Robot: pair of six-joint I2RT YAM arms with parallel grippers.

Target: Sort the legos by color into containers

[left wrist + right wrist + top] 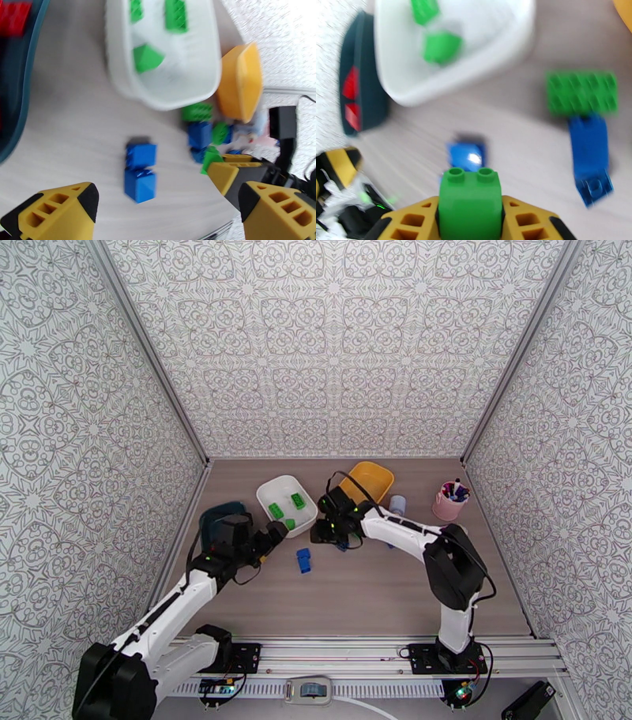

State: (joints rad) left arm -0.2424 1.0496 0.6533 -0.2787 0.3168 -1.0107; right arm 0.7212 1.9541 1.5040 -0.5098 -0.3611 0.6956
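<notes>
Clamped between the yellow fingers [414, 217] of the right claw [470, 215] sits a green lego [470, 197], studs up, with the jaws shut narrow against its sides. Ahead of this claw a small blue brick [468, 154] lies on the desk [379, 587], and further ahead to the right a flat green plate [582, 92] touches a long blue piece [588, 150]. Beyond and to its left stands the white tray [414, 98] with green bricks [442, 47] inside, and the teal tray [367, 106] further left holds red ones [351, 98].

From above, the right arm rises from its base, bends at the elbow and stretches its white forearm leftward, so the right claw [328, 532] points down over the desk. It is just in front of the yellow tray [371, 477] and just right of the white tray [272, 491].

The left arm reaches forward and rightward on a long diagonal, its wrist over the near edge of the teal tray [213, 512]. The left claw [272, 536] aims at the white tray's near corner, close to the right claw but apart from it. Its jaws stand wide and hold nothing.

Between the left claw's [166, 213] spread fingers [55, 211], just ahead, two blue bricks [140, 169] lie touching end to end on the desk. Ahead to its right is a cluster of green and blue legos [199, 126] beside the yellow tray [241, 83], blurred
</notes>
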